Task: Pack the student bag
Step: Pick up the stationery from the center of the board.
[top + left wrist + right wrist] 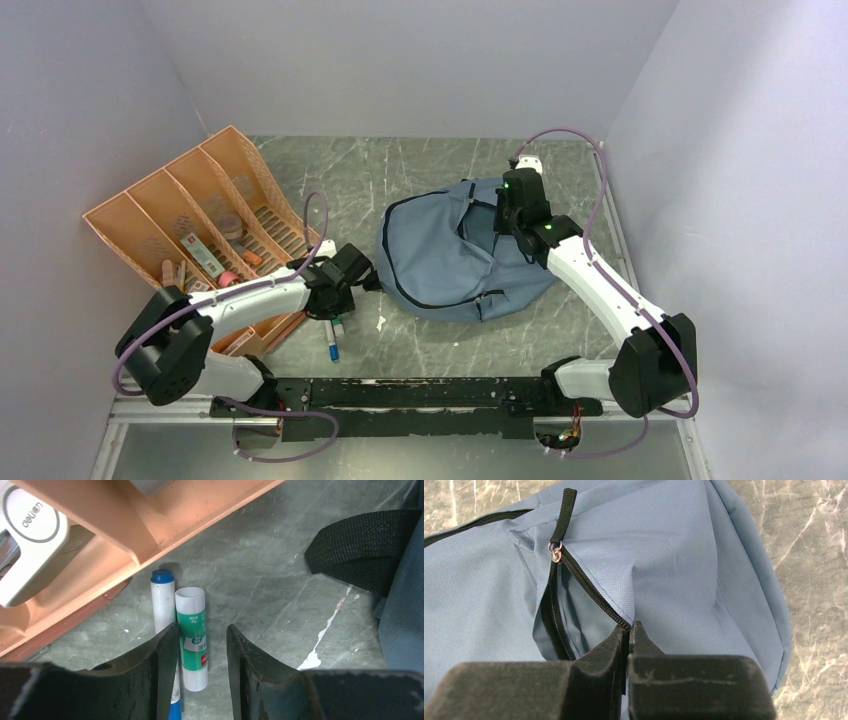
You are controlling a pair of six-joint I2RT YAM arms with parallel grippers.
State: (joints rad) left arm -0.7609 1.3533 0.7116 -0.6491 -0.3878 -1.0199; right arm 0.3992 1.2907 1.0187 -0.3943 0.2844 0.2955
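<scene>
Straddling a glue stick [192, 635], left fingers [150, 670] gape; right fingers [604, 650] pinch the student bag [664, 555].

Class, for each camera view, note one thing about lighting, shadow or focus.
Top external: soft, even light, weak shadows, everything sharp. Left wrist: glue stick crisp, dark jaws in the foreground soft. Right wrist: zipper on the student bag sharp, jaws near the lens blurred.

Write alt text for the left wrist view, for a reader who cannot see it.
The left arm's black fingers stand apart over a green-and-white glue stick lying beside a blue-capped white marker on the grey table. An orange tray fills the upper left; the student bag and its black strap edge in at right.
</scene>
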